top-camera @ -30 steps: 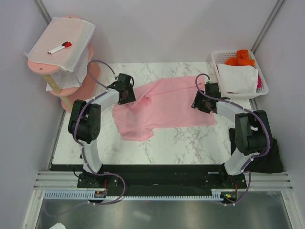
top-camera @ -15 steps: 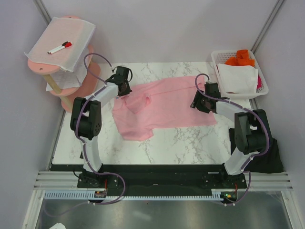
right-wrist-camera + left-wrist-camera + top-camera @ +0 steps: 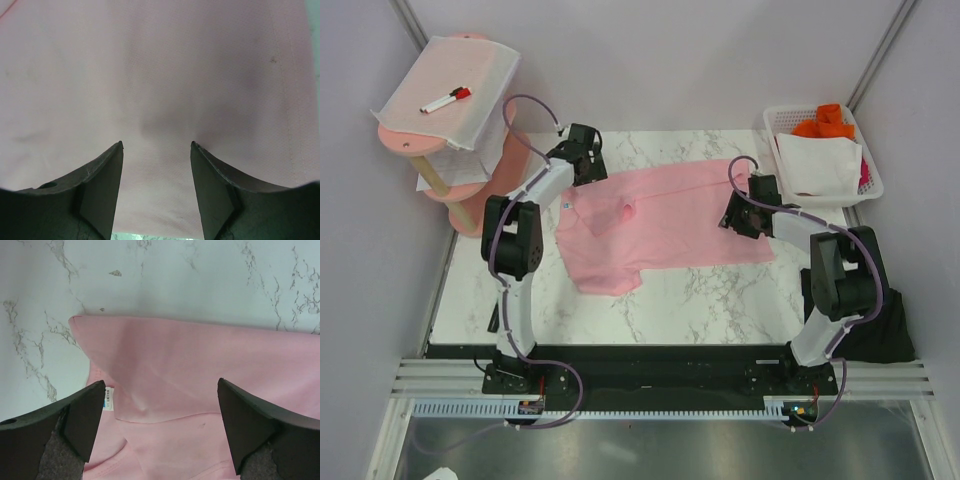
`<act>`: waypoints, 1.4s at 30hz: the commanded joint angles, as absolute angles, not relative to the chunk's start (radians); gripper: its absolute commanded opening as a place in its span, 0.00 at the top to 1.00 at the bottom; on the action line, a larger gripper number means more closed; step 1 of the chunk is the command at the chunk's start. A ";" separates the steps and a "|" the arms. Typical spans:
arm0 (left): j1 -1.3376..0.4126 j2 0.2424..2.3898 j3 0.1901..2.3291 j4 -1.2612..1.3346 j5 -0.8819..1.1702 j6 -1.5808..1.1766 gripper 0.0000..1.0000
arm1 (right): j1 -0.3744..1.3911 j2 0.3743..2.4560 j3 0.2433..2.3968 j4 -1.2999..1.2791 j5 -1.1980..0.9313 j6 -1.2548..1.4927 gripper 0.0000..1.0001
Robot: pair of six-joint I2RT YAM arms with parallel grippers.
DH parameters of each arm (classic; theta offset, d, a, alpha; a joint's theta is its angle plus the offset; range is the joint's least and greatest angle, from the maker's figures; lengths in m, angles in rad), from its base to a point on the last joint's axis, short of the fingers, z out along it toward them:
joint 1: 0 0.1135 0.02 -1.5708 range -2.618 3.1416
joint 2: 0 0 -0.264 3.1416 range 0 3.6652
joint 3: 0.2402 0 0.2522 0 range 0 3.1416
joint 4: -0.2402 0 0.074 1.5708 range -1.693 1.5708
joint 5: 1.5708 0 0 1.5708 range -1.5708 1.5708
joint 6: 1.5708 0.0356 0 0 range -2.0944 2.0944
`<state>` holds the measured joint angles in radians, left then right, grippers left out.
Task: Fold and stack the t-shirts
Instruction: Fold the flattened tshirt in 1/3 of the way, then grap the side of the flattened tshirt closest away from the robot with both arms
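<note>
The light pink t-shirt (image 3: 665,225) lies spread on the marble table (image 3: 700,300), its back part folded over. My left gripper (image 3: 587,170) hovers over the shirt's far left corner, open, with nothing between its fingers. In the left wrist view the left gripper (image 3: 161,381) frames the pink t-shirt (image 3: 200,365) and its small white tag (image 3: 108,399). My right gripper (image 3: 733,215) stands open on the shirt's right part; its wrist view shows the right gripper (image 3: 157,143) over flat pink cloth (image 3: 160,75). The black t-shirt (image 3: 882,335) lies bunched at the table's right edge, partly hidden by the right arm.
A pink tiered stand (image 3: 470,190) at the back left carries a white mesh sheet (image 3: 470,75) with a red marker (image 3: 446,100). A white basket (image 3: 825,155) at the back right holds orange and white cloths. Grey walls close in on both sides.
My left gripper moved toward the back of the table, drawing the shirt's left corner out, then opened and let the cloth go. The right gripper stayed put.
</note>
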<state>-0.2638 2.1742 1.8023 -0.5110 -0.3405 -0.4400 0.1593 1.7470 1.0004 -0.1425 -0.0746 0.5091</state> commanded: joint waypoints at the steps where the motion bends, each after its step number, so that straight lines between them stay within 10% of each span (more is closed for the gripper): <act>1: -0.265 2.048 1.695 -0.514 -0.385 -0.453 0.00 | 0.156 1.654 0.993 -0.139 -0.031 0.508 0.37; 17: -0.354 1.339 0.814 -0.351 -0.152 -0.618 0.02 | 0.084 1.283 0.773 -0.432 0.232 0.649 0.44; 36: -0.522 1.124 0.555 -0.379 -0.230 -0.765 0.02 | 0.031 1.448 0.704 -0.246 0.197 0.722 0.49; 37: -0.526 1.124 0.549 -0.377 -0.236 -0.772 0.02 | 0.031 1.481 0.706 -0.230 0.186 0.727 0.51; 39: -0.532 1.129 0.543 -0.371 -0.242 -0.776 0.03 | 0.031 1.524 0.704 -0.186 0.155 0.735 0.92; 42: -0.545 1.141 0.529 -0.347 -0.250 -0.791 0.07 | 0.029 1.554 0.701 -0.149 0.123 0.741 1.00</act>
